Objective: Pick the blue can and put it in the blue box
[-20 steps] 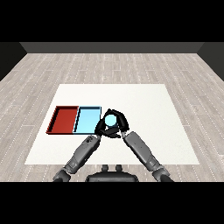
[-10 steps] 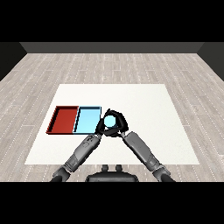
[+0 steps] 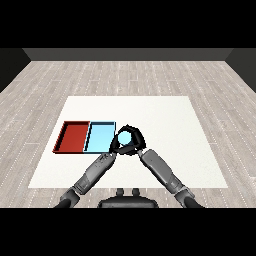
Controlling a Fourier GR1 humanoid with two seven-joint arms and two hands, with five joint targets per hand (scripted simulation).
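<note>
The blue can [image 3: 127, 141] shows its light blue top just right of the light blue tray [image 3: 99, 138], above the white table. My right hand [image 3: 140, 141] is curled round the can, with dark fingers arching over its far side. My left hand [image 3: 115, 146] is close against the can's left side, at the blue tray's right edge, and the can and the right hand hide part of it. Nothing lies in the blue tray.
The red tray [image 3: 75, 136] lies directly left of the blue tray and touches it. Both trays sit on the left half of the white table [image 3: 195, 145]. Wooden floor surrounds the table.
Hardly anything differs. The can, held in my right hand, has shifted slightly to the left and stays beside the blue tray's right edge.
</note>
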